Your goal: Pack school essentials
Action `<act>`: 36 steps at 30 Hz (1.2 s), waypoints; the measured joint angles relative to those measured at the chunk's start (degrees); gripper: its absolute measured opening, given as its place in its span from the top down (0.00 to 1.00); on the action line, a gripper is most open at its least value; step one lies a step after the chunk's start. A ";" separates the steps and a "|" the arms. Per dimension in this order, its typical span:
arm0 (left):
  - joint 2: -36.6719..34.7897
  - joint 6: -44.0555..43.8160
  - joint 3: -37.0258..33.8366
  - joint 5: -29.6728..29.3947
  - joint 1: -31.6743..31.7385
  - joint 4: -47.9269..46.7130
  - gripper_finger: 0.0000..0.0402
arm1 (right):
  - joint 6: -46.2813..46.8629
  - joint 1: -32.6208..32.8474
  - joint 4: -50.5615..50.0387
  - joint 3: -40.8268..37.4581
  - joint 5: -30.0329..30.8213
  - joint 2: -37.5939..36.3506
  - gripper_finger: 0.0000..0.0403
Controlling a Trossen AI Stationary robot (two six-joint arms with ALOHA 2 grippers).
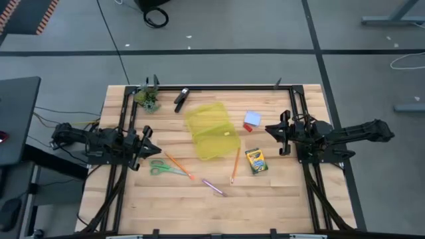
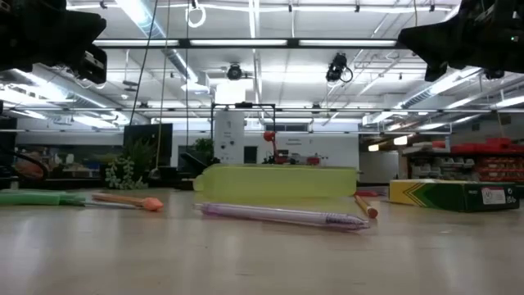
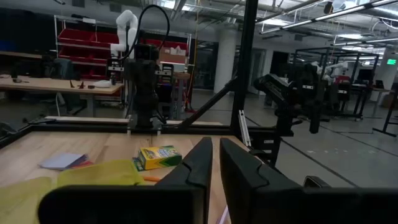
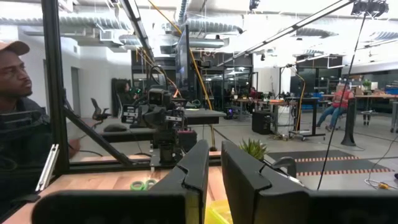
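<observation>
Judging by the layout, not yet getting started on the packing: nothing showing inside the yellow pouch point(image 1: 211, 131), which is lying flat at mid-table.

Lying loose outside the pouch, every one of the essentials:
- sitting just beside the pouch on the right arm's side, pale blue notepad point(image 1: 254, 117), with the tiny red eraser point(image 1: 248, 126) touching or nearly touching it;
- resting near the pouch's corner on that same side, toward the low camera, green-yellow crayon box point(image 1: 255, 160);
- lying between the pouch and the crayon box, one orange pencil point(image 1: 236, 166);
- lying off the pouch's opposite corner, toward the left arm, second orange pencil point(image 1: 179, 166) and, just beyond it, green-handled scissors point(image 1: 164, 168);
- lying farthest from the pouch on the low camera's side, purple pen point(image 1: 214, 188).

Hovering above the table well to the left of the pouch, left gripper point(image 1: 149, 145), jaws standing nearly together and holding nothing. Hovering off the pouch's other side, near the notepad, right gripper point(image 1: 271, 129), jaws likewise narrow and empty.

Remaining, by this reading: carrying all seven items into the open pouch and closing it.
</observation>
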 joint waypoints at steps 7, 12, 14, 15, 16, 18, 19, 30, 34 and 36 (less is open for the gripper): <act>-0.01 0.00 -0.01 0.00 0.00 0.00 0.92 | 0.00 0.00 0.02 0.00 0.00 0.01 0.87; 0.00 0.00 -0.02 0.00 0.00 -0.01 0.92 | 0.01 -0.01 0.00 0.00 0.00 -0.01 0.87; -0.02 0.00 -0.01 0.00 -0.01 -0.01 0.91 | 0.00 -0.01 0.02 0.00 0.00 0.01 0.87; -0.01 0.01 -0.02 0.00 0.01 -0.01 0.91 | 0.00 -0.02 0.00 0.00 0.00 -0.01 0.87; 0.00 0.00 0.00 0.00 0.01 0.00 0.91 | 0.00 0.00 0.00 0.00 0.00 0.01 0.87; 0.00 0.02 -0.02 0.00 0.01 -0.02 0.90 | 0.00 0.00 0.02 0.00 0.00 0.01 0.87; 0.00 0.00 -0.01 0.00 0.01 -0.01 0.90 | 0.00 0.00 0.02 0.00 0.00 -0.01 0.87; -0.01 0.01 0.00 0.00 0.00 -0.02 0.93 | 0.02 -0.02 0.00 0.00 0.00 0.01 0.87; 0.00 0.00 -0.01 0.00 0.01 -0.01 0.92 | 0.01 -0.01 0.00 0.00 0.00 -0.01 0.87; -0.02 0.00 -0.02 0.00 0.01 -0.02 0.91 | 0.00 -0.02 0.02 0.00 0.00 0.01 0.87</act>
